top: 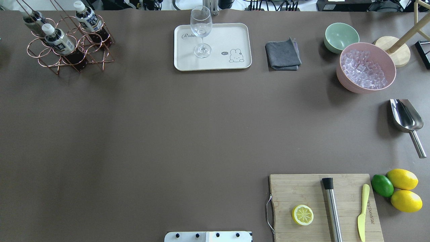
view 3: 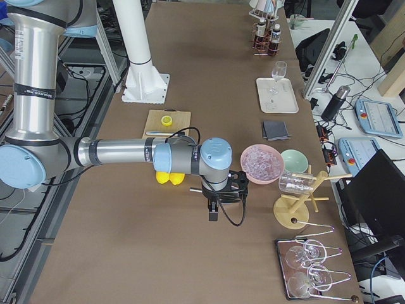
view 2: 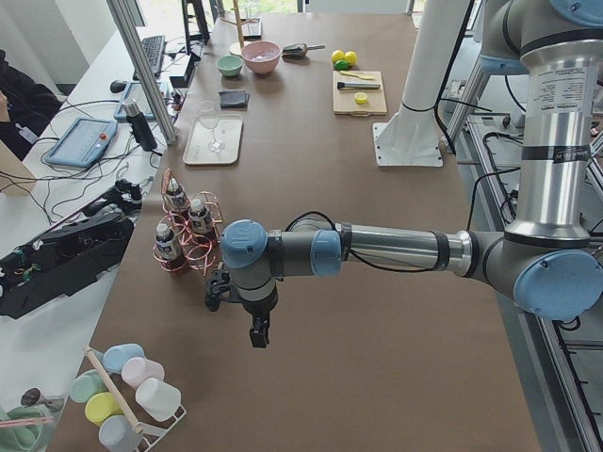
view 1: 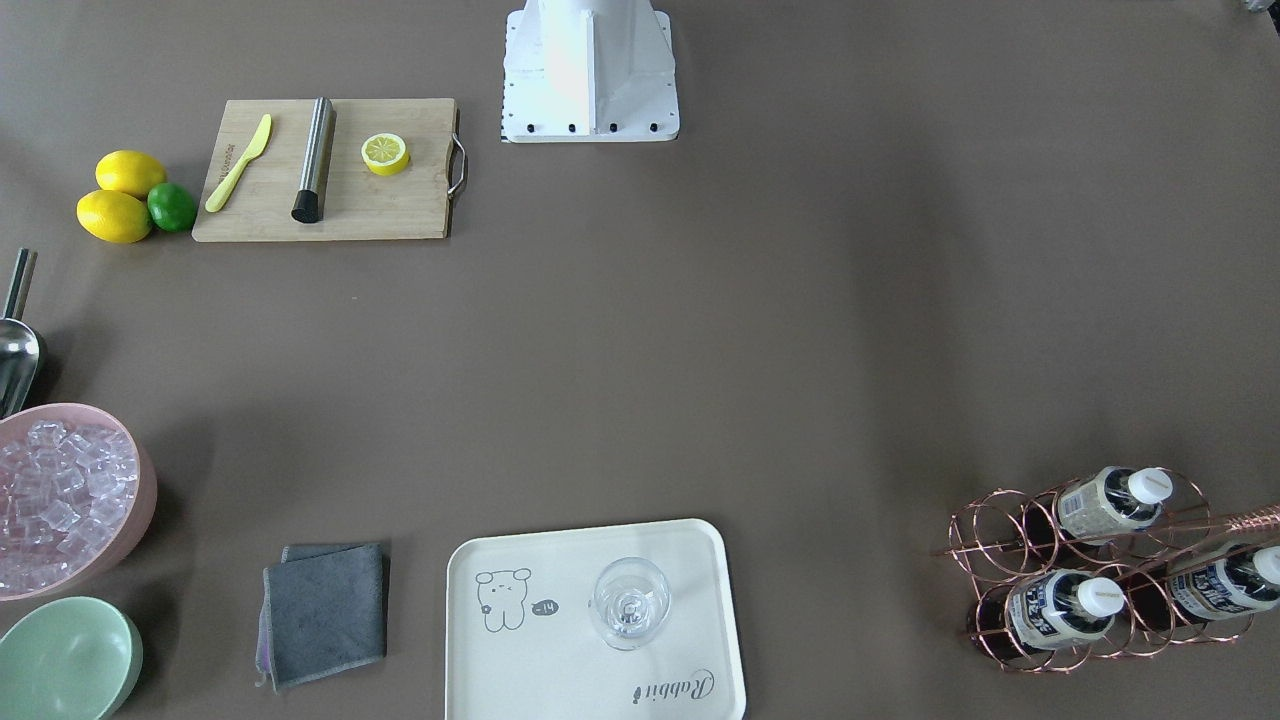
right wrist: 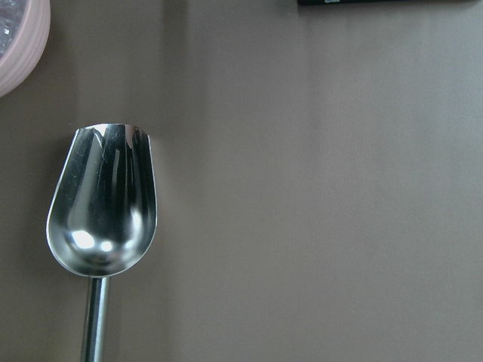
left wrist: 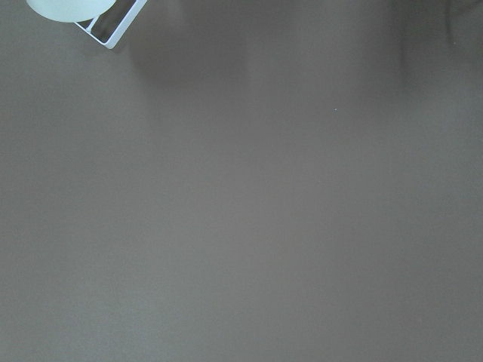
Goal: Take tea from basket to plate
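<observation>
Tea [view 1: 1062, 608] leans in the basket [view 1: 985, 548]; lifting it, I might snag a ring or topple the glass [view 1: 630, 603] on the plate [view 1: 560, 680]. Left fingers [view 2: 256, 334], right fingers [view 3: 213, 212]: empty, but open or closed? Too distant, cannot tell.

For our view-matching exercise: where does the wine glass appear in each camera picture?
Front-facing: wine glass bottom centre, on the plate.
Overhead: glass top centre.
Left exterior: glass upper left.
Right exterior: glass upper right.
Left wrist: absent.
Right wrist: absent.
Shared landmark: the plate under it.
</observation>
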Controlling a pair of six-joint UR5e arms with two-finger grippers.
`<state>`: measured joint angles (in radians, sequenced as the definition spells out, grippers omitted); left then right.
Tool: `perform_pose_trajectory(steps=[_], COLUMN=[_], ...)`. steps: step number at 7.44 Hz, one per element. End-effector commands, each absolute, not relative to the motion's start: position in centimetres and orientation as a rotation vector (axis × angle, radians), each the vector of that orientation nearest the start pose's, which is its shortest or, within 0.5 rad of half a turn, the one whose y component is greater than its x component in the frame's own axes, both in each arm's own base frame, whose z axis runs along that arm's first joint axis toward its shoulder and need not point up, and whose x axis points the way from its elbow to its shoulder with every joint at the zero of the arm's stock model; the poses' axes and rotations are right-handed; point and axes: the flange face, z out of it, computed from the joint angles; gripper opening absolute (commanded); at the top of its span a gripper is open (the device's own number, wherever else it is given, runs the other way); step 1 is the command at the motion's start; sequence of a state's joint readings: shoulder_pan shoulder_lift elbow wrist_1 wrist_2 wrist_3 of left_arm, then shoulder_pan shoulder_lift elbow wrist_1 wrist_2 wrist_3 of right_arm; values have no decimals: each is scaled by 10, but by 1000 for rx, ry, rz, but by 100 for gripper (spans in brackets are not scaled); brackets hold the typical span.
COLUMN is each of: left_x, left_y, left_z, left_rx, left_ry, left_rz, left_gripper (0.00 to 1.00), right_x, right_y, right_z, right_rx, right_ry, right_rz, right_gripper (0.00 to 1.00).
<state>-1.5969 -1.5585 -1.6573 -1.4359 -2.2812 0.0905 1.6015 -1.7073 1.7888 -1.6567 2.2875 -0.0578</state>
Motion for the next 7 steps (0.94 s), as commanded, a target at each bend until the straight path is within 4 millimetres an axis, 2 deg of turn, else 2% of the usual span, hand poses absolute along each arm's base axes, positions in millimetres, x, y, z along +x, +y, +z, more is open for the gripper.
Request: perform_pose_trajectory(steps=[1,2,4,7], left_x=[-81,-81,-81,-81], left_y=[-477,-477,-477,-473], left_z=[642,641,642,646], left_rx=[-20,-19,-22,-29], left_ry=[712,712,712,714], left_rz=[40,39,38,38], left_gripper=[99,99,99,99], right_x=[82,82,97,97], right_y=[-435,-432,-417,-417], right_z=[617,601,611,614], right_rx=[50,80,71,64], right_ry=[-718,-724,-722,-714], right_rz=[-31,-41,1,2], right_gripper=[100,100,100,100])
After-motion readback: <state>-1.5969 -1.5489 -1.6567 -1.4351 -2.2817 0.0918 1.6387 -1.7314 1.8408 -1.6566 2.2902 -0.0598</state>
